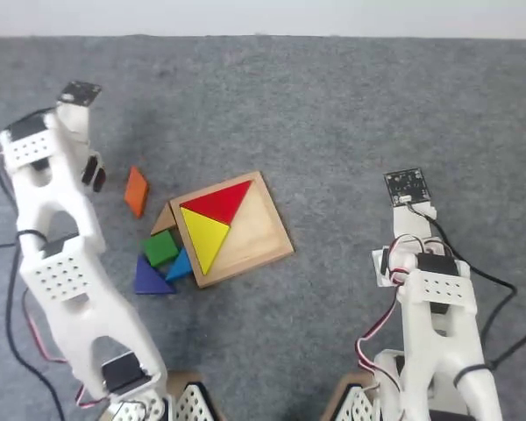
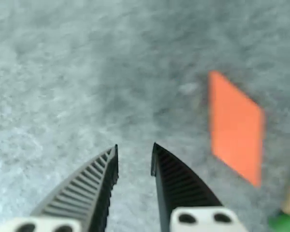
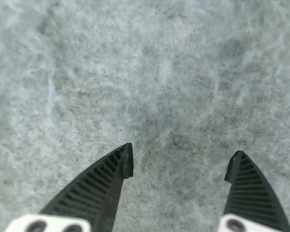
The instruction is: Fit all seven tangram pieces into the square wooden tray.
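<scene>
Square wooden tray (image 1: pixel 256 232) sits mid grey felt desk (image 1: pixel 351 114), w/ red triangle (image 1: pixel 221 201) & yellow triangle (image 1: pixel 203 239) inside. Green square (image 1: pixel 161 248), dark blue triangle (image 1: pixel 149 279), light blue triangle (image 1: pixel 181 265) & tan triangle (image 1: pixel 164 219) crowd its outer edge. Orange parallelogram (image 2: pixel 234 128) lies apart, near left gripper (image 2: pixel 134 151): fingers narrow, holding nothing. Right gripper (image 3: pixel 183 157): fingers wide, over felt.

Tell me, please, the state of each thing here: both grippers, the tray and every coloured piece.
Left gripper: slightly open, empty.
Right gripper: wide open, empty.
Tray: partly filled.
Red triangle: lying in the tray.
Yellow triangle: lying in the tray.
Orange piece: outside the tray, flat.
Tan triangle: outside, by the tray's edge.
Green square: outside.
Light blue triangle: outside, by the tray's edge.
Dark blue triangle: outside.
</scene>
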### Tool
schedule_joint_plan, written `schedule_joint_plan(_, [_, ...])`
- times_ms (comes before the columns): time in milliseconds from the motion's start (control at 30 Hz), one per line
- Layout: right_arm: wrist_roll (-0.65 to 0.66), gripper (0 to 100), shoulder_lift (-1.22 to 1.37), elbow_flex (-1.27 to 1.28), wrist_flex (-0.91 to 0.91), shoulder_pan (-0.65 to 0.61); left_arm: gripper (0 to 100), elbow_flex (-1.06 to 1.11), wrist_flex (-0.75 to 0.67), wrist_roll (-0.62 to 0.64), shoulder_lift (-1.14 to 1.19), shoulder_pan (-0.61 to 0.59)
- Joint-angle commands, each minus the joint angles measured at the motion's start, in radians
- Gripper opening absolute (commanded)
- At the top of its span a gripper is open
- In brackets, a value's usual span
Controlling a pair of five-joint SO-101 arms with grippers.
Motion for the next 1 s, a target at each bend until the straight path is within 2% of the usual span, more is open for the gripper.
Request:
schedule_joint_plan(0, [0.011,30.7,-0.021,-0.008,-0.019,-0.013,11,-0.036,0.078,0.011,-0.120,0.057])
schedule_joint_plan(133, [0.009,30.7,-0.021,-0.008,-0.019,-0.012,11,0.016,0.057,0.040,-0.127,0.112])
schedule_joint_plan(267, [0.009,30.7,-0.019,-0.008,-0.019,-0.012,11,0.094,-0.028,0.046,-0.103,0.132])
schedule_joint_plan(567, [0.009,30.7,-0.021,-0.008,-0.019,-0.012,11,0.140,-0.129,0.041,-0.032,0.080])
schedule_joint_plan(833, [0.011,30.7,-0.022,-0.006,-0.019,-0.010,11,0.120,-0.143,0.017,0.038,0.055])
schedule_joint_plan(967, [0.011,30.7,-0.021,-0.006,-0.019,-0.013,11,0.033,-0.057,0.037,-0.048,0.068])
